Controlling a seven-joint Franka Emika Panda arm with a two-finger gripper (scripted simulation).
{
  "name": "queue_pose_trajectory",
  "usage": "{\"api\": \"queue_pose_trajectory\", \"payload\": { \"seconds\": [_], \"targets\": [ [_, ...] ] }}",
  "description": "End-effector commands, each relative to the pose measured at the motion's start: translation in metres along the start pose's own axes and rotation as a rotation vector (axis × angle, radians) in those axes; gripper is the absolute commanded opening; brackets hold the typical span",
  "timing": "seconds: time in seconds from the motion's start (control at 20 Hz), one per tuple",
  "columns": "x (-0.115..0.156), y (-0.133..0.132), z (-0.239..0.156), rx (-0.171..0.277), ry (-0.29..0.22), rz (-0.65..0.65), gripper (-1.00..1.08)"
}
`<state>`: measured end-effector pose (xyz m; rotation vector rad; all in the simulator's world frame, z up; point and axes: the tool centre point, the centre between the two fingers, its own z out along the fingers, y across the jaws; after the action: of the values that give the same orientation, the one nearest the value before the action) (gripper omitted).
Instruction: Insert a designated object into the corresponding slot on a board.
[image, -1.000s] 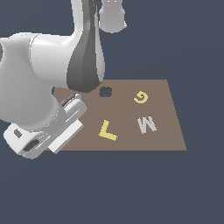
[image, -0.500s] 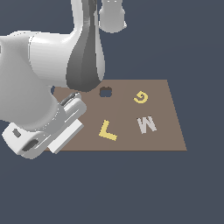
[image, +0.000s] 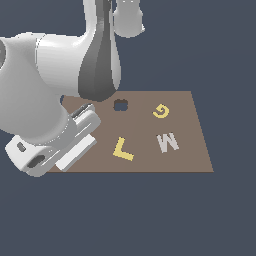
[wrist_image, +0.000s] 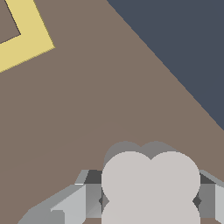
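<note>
Grey-white block (wrist_image: 151, 183) still clamped in tool (wrist_image: 148, 202) | arm slightly higher | slot (image: 120, 105) empty

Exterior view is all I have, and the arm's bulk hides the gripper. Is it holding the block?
Observer: Yes. In the wrist view the pale grey-white lobed block sits between the gripper's fingers, which flank it on both sides.
Operator: Is it over the dark lobed slot?
Observer: No. Around the block the wrist view shows only plain flat brown board, a corner of the yellow letter L and the dark grey floor beyond the board. The slot is not in that view.
</note>
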<state>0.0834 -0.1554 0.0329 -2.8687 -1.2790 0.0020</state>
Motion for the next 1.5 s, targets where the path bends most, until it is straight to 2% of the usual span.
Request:
{"api": "queue_pose_trajectory", "payload": {
  "seconds": [0.0,0.55,1.0,1.45],
  "targets": [
    [-0.002,-0.004,-0.001,-0.001,0.0,0.019,-1.0],
    [-0.022,-0.045,-0.002,-0.001,0.0,0.193,-1.0],
    [-0.035,-0.105,-0.004,-0.001,0.0,0.434,-1.0],
    [-0.033,-0.163,-0.006,-0.001,0.0,0.659,-1.0]
  ]
}}
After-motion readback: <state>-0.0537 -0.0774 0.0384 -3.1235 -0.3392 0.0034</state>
